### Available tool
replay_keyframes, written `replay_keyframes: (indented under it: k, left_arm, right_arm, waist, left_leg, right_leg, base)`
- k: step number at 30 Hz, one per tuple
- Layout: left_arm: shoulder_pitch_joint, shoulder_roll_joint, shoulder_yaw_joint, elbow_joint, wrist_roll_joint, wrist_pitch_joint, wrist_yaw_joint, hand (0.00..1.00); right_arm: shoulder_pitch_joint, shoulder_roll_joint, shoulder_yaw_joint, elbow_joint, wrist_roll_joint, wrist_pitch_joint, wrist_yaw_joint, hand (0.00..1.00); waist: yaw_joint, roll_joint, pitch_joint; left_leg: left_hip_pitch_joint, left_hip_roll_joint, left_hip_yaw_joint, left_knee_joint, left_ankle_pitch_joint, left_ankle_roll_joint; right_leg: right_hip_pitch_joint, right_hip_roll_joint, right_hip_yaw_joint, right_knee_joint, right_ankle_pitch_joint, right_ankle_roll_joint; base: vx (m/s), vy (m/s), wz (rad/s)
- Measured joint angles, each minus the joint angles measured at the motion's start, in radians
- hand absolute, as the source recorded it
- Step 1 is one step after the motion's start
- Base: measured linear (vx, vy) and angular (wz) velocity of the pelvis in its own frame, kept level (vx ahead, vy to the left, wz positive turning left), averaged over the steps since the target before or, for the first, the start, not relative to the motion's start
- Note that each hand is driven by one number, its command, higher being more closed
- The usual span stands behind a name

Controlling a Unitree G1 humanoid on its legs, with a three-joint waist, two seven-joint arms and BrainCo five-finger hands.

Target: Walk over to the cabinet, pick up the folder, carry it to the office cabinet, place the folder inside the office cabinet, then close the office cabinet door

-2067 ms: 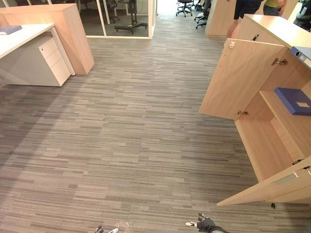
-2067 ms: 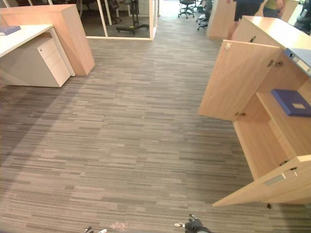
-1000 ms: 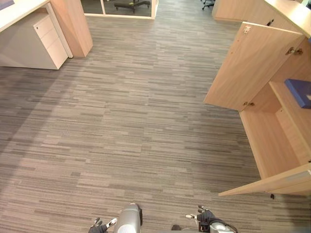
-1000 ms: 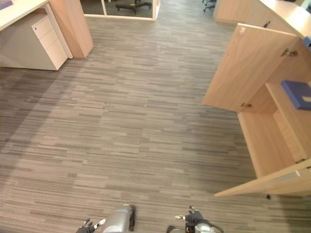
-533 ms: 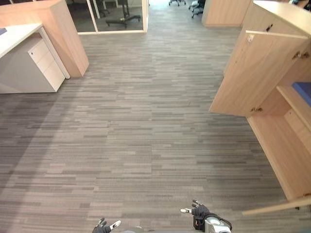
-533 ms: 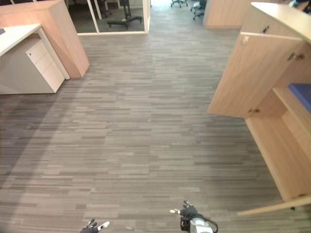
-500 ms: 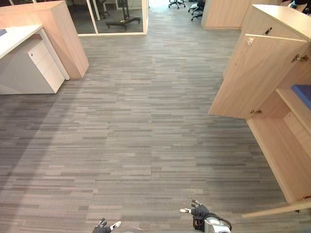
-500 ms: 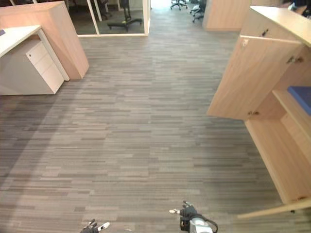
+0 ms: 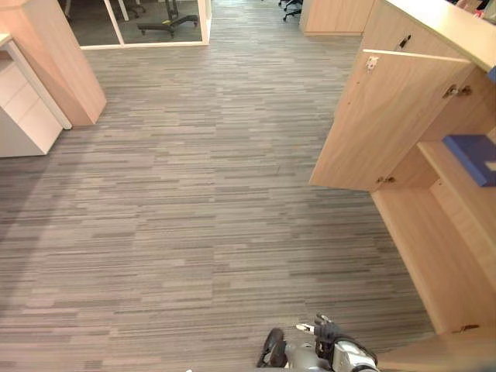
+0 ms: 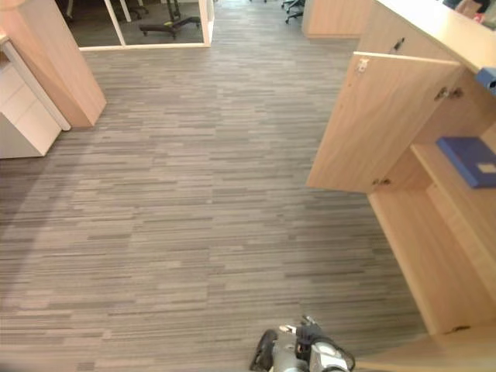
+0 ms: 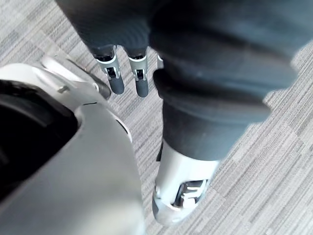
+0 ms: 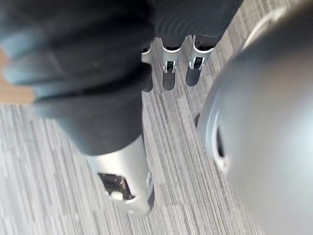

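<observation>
While both doors of the office cabinet (image 9: 434, 248) stand open, the blue folder (image 9: 471, 156) lies flat on its shelf, toward the far end. Risk: the near door (image 9: 449, 353) sits just beside the right robot hand (image 9: 328, 339), so a careless arm swing could knock it. That hand and the left robot hand (image 11: 141, 81) hang low, fingers relaxed, empty.

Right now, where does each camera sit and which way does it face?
Left eye view: head, looking down at carpet floor, open office cabinet, blue folder; right hand at bottom edge.
Right eye view: beside it, sharing that scene and hand.
Left wrist view: left wrist, facing down past left hand, fingers straight, to carpet floor.
Right wrist view: right wrist, facing down past right hand to carpet floor.
</observation>
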Motion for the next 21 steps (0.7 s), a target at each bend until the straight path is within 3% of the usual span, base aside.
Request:
replay_keyframes:
  k: [3,4,6,8,12,15,16,17,19,21]
  left_arm:
    - [-0.006,-0.007,-0.008,-0.02,0.011,0.004,0.003,0.0]
    - [-0.007,-0.005,-0.02,-0.044,0.037,0.004,0.008,0.0]
    - [-0.002,-0.003,-0.048,-0.091,0.053,-0.003,0.017,0.0]
    - [0.0,-0.002,-0.073,-0.122,0.065,-0.01,0.026,0.0]
    - [0.003,0.004,-0.095,-0.146,0.105,-0.028,0.037,0.0]
    - [0.01,-0.003,-0.071,-0.148,-0.015,-0.028,0.041,0.0]
    - [0.015,-0.018,-0.051,-0.147,-0.07,-0.028,0.049,0.0]
    - [0.02,-0.032,-0.026,-0.146,-0.101,-0.029,0.05,0.0]
    - [0.013,-0.027,0.013,-0.148,-0.122,-0.031,0.052,0.0]
    - [0.014,-0.037,0.057,-0.134,-0.125,-0.035,0.051,0.0]
  right_arm:
    - [0.024,-0.026,0.007,0.013,0.008,0.009,-0.001,0.0]
    - [0.019,-0.027,0.017,0.015,0.011,0.009,-0.001,0.0]
    - [0.011,-0.034,0.022,0.044,0.017,0.01,-0.001,0.0]
    - [0.004,-0.042,0.05,0.063,0.02,0.011,-0.003,0.0]
    - [0.002,-0.039,0.058,0.061,0.035,0.009,-0.009,0.0]
    - [0.016,-0.03,0.057,0.056,0.037,0.008,-0.012,0.0]
    - [0.023,-0.022,0.051,0.047,0.039,0.006,-0.015,0.0]
    - [0.029,-0.015,0.041,0.036,0.04,0.001,-0.017,0.0]
    - [0.02,0.02,0.038,0.026,0.043,0.001,-0.018,0.0]
    - [0.026,0.071,-0.009,0.003,0.05,-0.002,-0.016,0.0]
  waist:
    - [0.001,0.024,-0.002]
    - [0.004,0.026,0.011]
    - [0.026,0.019,0.024]
    - [0.047,0.015,0.026]
    - [0.058,0.005,0.031]
    - [0.064,-0.016,0.035]
    - [0.072,-0.016,0.032]
    - [0.077,-0.005,0.021]
    - [0.091,-0.049,0.023]
    - [0.103,-0.057,0.005]
  left_leg:
    - [-0.172,0.073,-0.032,0.451,0.019,-0.012]
    - [-0.228,0.08,-0.025,0.585,0.007,0.006]
    - [-0.307,0.058,-0.014,0.651,-0.016,0.034]
    - [-0.388,0.024,-0.024,0.595,-0.044,0.051]
    - [-0.473,-0.075,-0.18,0.188,-0.017,0.027]
    - [-0.466,-0.15,-0.316,-0.125,0.161,0.002]
    - [-0.452,-0.159,-0.325,-0.162,0.253,-0.028]
    - [-0.446,-0.163,-0.315,-0.156,0.386,-0.003]
    - [-0.46,-0.182,-0.256,-0.093,0.337,0.032]
    - [-0.441,-0.183,-0.172,-0.021,0.239,0.074]
  right_leg:
    - [0.097,0.098,0.036,-0.097,0.004,0.0]
    - [0.14,0.125,0.061,-0.124,-0.001,-0.008]
    - [0.192,0.147,0.117,-0.156,0.002,-0.004]
    - [0.226,0.153,0.182,-0.177,0.001,-0.002]
    - [0.288,0.115,0.294,-0.205,-0.024,0.011]
    - [0.328,0.039,0.357,-0.216,-0.047,0.077]
    - [0.339,0.016,0.375,-0.214,-0.052,0.09]
    - [0.346,0.002,0.393,-0.212,-0.063,0.107]
    - [0.338,-0.039,0.42,-0.203,-0.055,0.136]
    - [0.33,-0.075,0.46,-0.16,-0.04,0.157]
  base:
    - [0.28,-0.162,-0.34]
    - [0.31,-0.086,-0.54]
    - [0.28,-0.024,-0.76]
    - [0.22,0.058,-1.01]
    - [0.22,0.162,-0.83]
    - [0.39,0.23,-0.51]
    - [0.49,0.288,-0.57]
    - [0.51,0.311,-0.55]
    - [0.46,0.312,-0.69]
    - [0.38,0.306,-0.99]
